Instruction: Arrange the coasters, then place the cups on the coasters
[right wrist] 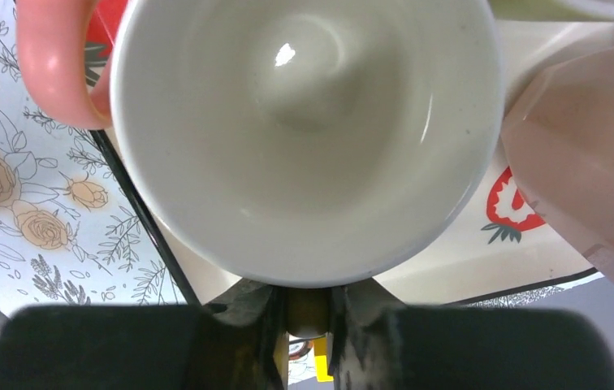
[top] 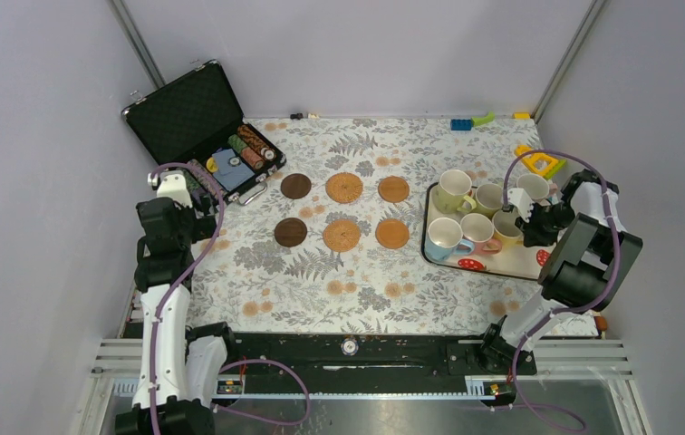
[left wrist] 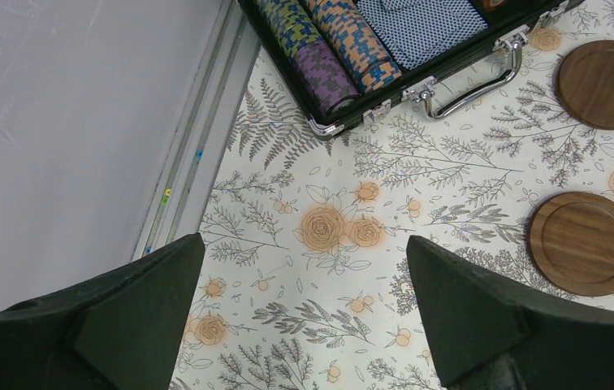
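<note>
Six coasters lie in two rows of three: dark brown coasters [top: 295, 186] [top: 290, 232] on the left, tan ones [top: 344, 188] [top: 393, 188] [top: 342, 236] [top: 391, 233] beside them. Several cups stand on the strawberry tray [top: 502, 263]: pale green [top: 454, 190], green [top: 488, 198], light pink [top: 532, 188], blue [top: 443, 237], pink [top: 479, 231], yellow [top: 506, 227]. My right gripper [top: 522, 217] [right wrist: 308, 305] is shut on the yellow cup's [right wrist: 304, 130] handle. My left gripper [top: 201, 207] [left wrist: 304, 309] hangs open over the cloth, with nothing between its fingers, left of the brown coasters [left wrist: 604, 84] [left wrist: 586, 242].
An open black poker-chip case [top: 203, 127] [left wrist: 385, 49] sits at the back left, close to my left gripper. Toy blocks [top: 470, 120] [top: 540, 163] lie along the back right. In the right wrist view the pink cup's handle [right wrist: 52, 65] and the light pink cup [right wrist: 588, 179] flank the held cup.
</note>
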You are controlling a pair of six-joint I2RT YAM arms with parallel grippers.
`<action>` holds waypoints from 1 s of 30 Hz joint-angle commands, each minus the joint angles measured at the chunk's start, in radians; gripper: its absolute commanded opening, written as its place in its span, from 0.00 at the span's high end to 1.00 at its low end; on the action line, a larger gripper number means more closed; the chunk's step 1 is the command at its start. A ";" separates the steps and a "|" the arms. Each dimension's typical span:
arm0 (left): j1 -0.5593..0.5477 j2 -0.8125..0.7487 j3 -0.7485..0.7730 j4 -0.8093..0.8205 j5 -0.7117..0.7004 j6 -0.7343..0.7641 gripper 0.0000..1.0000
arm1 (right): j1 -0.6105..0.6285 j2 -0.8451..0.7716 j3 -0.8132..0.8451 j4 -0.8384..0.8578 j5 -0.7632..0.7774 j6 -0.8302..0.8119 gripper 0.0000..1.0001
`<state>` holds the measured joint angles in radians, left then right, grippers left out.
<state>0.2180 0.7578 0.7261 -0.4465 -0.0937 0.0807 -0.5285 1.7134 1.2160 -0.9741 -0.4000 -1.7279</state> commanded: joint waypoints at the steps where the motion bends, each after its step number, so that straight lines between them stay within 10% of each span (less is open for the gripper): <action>1: 0.006 -0.026 0.010 0.056 0.014 0.008 0.01 | -0.001 -0.064 -0.014 -0.033 0.017 0.027 1.00; 23: 0.006 -0.077 0.009 0.043 0.050 0.008 0.01 | -0.056 -0.396 0.328 -0.450 -0.174 0.245 1.00; 30: 0.006 -0.085 0.009 0.039 0.055 0.010 0.01 | 0.256 -0.498 0.372 -0.302 -0.094 0.657 1.00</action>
<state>0.2180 0.6930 0.7261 -0.4484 -0.0593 0.0811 -0.4538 1.2835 1.5719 -1.3502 -0.4713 -1.3571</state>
